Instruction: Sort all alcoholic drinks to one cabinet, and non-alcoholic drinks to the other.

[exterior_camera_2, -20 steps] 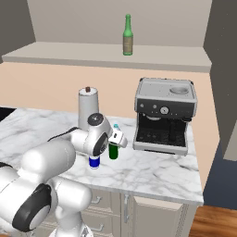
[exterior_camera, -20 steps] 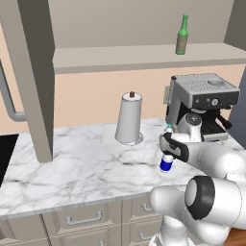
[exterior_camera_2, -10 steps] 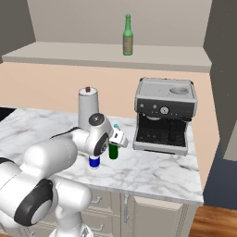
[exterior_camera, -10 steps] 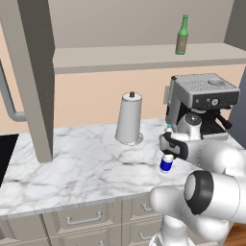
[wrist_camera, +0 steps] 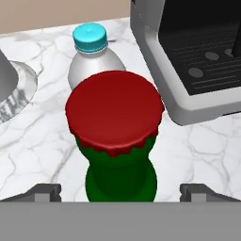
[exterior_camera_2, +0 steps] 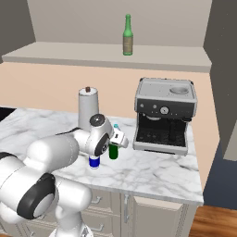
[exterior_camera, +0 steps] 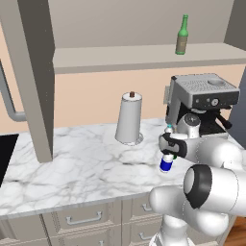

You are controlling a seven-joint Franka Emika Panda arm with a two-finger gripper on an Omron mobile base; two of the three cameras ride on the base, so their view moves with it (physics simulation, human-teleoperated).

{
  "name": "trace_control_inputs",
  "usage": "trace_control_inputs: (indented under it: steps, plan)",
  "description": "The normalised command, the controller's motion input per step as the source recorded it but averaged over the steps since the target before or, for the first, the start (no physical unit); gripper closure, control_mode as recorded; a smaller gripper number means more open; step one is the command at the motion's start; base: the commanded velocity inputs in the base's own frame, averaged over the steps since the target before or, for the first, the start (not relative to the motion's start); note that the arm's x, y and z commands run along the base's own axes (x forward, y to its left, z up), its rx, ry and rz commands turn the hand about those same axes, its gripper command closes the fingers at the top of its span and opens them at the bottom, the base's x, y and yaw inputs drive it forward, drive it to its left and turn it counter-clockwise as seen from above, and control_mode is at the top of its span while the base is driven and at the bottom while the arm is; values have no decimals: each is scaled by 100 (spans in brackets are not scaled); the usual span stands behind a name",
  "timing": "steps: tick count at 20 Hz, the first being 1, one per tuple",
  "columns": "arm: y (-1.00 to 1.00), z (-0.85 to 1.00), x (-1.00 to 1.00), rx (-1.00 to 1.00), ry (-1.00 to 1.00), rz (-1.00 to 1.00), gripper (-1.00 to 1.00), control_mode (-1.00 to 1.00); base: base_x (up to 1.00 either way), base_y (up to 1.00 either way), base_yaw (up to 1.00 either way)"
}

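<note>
A dark green glass bottle (wrist_camera: 120,174) with a red cap (wrist_camera: 115,113) stands on the marble counter, close under my hand. My gripper (wrist_camera: 120,190) is open, with one fingertip (wrist_camera: 44,190) on each side of the bottle's neck and clear of it. Just behind it stands a clear plastic bottle with a teal cap (wrist_camera: 89,40). The white blue-labelled bottle (exterior_camera: 166,162) (exterior_camera_2: 94,161) stands beside the gripper (exterior_camera: 170,144) (exterior_camera_2: 118,139), nearer the counter's front. The green bottle's body (exterior_camera_2: 113,152) shows below the hand. An olive-green bottle (exterior_camera: 181,36) (exterior_camera_2: 127,37) stands upright on the open cabinet shelf above.
A grey coffee machine (exterior_camera: 202,103) (exterior_camera_2: 164,115) (wrist_camera: 188,56) stands right beside the bottles. A paper towel roll (exterior_camera: 129,117) (exterior_camera_2: 88,106) stands on its holder to the other side. An open cabinet door hangs above the counter at far left.
</note>
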Motion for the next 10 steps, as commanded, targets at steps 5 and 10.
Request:
trace_control_inputs:
  steps: [5, 10]
  plan:
    - [0, -4, 3, 0, 0, 0, -100, -100, 0, 0, 0]
    - [0, 0, 1, 0, 0, 0, -100, -100, 0, 0, 0]
